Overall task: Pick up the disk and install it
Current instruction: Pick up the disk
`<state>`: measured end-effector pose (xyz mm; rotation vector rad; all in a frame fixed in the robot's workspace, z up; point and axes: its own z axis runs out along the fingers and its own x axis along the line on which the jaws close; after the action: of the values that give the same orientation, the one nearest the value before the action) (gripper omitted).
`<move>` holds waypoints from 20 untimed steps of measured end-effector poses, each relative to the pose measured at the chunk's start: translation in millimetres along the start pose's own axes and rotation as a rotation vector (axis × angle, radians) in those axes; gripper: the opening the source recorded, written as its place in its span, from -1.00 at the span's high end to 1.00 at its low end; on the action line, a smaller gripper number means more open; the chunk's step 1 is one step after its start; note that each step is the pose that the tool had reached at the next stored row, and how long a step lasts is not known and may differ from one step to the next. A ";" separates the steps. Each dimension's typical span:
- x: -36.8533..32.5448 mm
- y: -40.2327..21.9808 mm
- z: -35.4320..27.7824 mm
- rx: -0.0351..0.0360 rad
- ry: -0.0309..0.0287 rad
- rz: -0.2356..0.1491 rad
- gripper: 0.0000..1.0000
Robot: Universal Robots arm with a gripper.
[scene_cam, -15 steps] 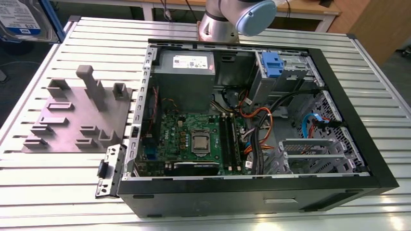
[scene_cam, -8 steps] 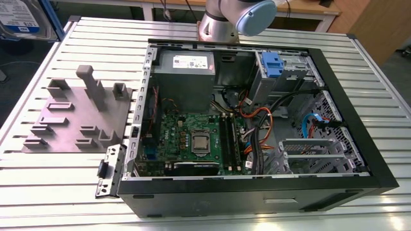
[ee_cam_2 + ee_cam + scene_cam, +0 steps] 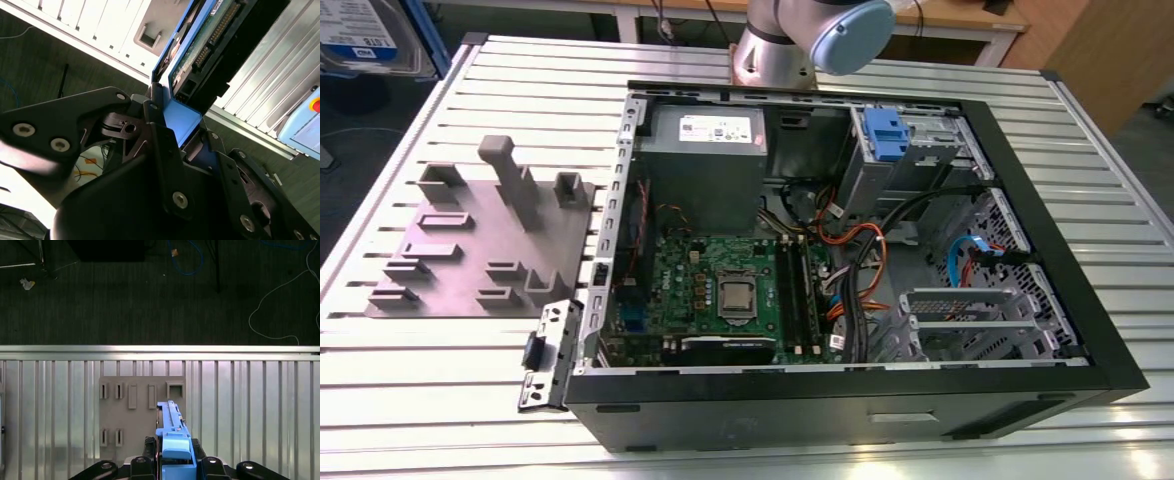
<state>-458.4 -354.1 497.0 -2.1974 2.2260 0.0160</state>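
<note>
The disk (image 3: 171,422) stands on edge between my gripper's black fingers (image 3: 145,450), its blue bracket (image 3: 176,449) clamped at the base. In the second wrist view the disk (image 3: 202,42) shows its green circuit board and dark connector edge, with the blue bracket (image 3: 182,120) caught in my gripper (image 3: 175,112), which is shut on it. In the first wrist view the disk hangs over the grey fixture plate (image 3: 132,425). The open computer case (image 3: 1014,150) lies on the table in the exterior view, with a blue latch piece (image 3: 886,135) at its metal drive bay (image 3: 927,160).
The grey fixture plate (image 3: 467,250) with raised posts and slots lies at the exterior view's left of the case. The arm's base (image 3: 781,50) stands behind the case. Inside are a power-supply box (image 3: 707,150), motherboard (image 3: 720,290) and cables (image 3: 867,250). Beyond the slatted table's edge (image 3: 160,351) lies dark floor.
</note>
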 end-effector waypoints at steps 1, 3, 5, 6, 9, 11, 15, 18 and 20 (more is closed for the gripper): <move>0.0 0.0 -0.1 -0.0001 0.0001 0.000 0.26; 0.0 0.0 -0.2 0.0000 0.0000 0.000 0.26; 0.0 -1.5 -0.2 0.0000 0.0000 0.000 0.26; 0.0 -2.3 -0.2 -0.0001 0.0000 0.000 0.26; 0.1 -5.7 -0.2 0.0000 0.0000 0.000 0.26; 0.8 -6.7 -0.2 -0.0001 0.0000 0.000 0.26; 3.9 -7.6 -0.3 -0.0001 0.0000 0.000 0.26; 6.1 -7.8 -0.3 -0.0002 0.0001 0.000 0.26; 6.4 -7.9 -0.3 -0.0001 0.0000 0.000 0.26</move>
<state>-450.6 -360.6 497.3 -2.1973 2.2263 0.0160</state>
